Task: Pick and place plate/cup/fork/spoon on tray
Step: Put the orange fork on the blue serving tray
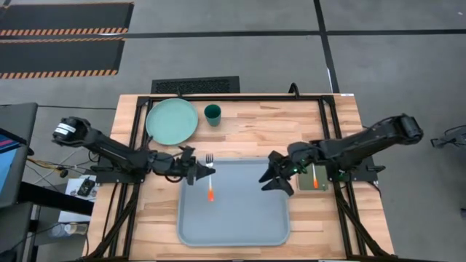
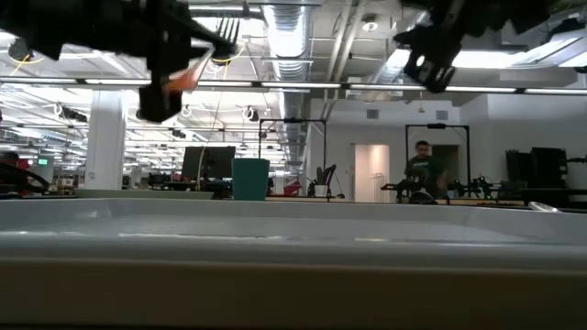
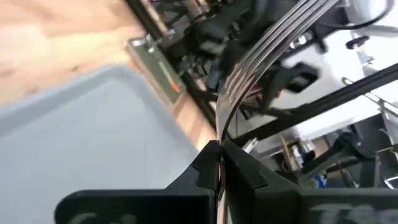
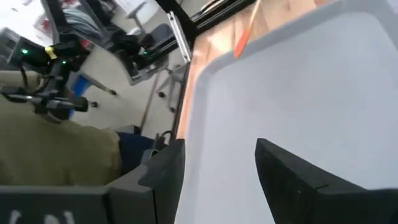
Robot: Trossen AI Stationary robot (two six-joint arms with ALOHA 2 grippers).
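Left gripper (image 1: pixel 195 172) was clamped on the fork (image 1: pixel 210 178), which I saw held above the tray's (image 1: pixel 240 218) far left part, silver tines pointing away, orange handle toward me. Right gripper (image 1: pixel 271 177) hovered with fingers apart over the tray's far right edge, beside the small grey-green pad (image 1: pixel 314 177) carrying the spoon (image 1: pixel 314 177). Farther back, the pale mint plate (image 1: pixel 172 120) and dark teal cup (image 1: pixel 212 113) sat side by side on the wooden table (image 1: pixel 262 127).

Ceiling lights (image 2: pixel 293 37) are glaring above me in the low view, turning my arms into silhouettes. The near tray (image 2: pixel 293 247) rim is blurring softly. My fork (image 3: pixel 261 56) tines are smearing, close and unfocused.
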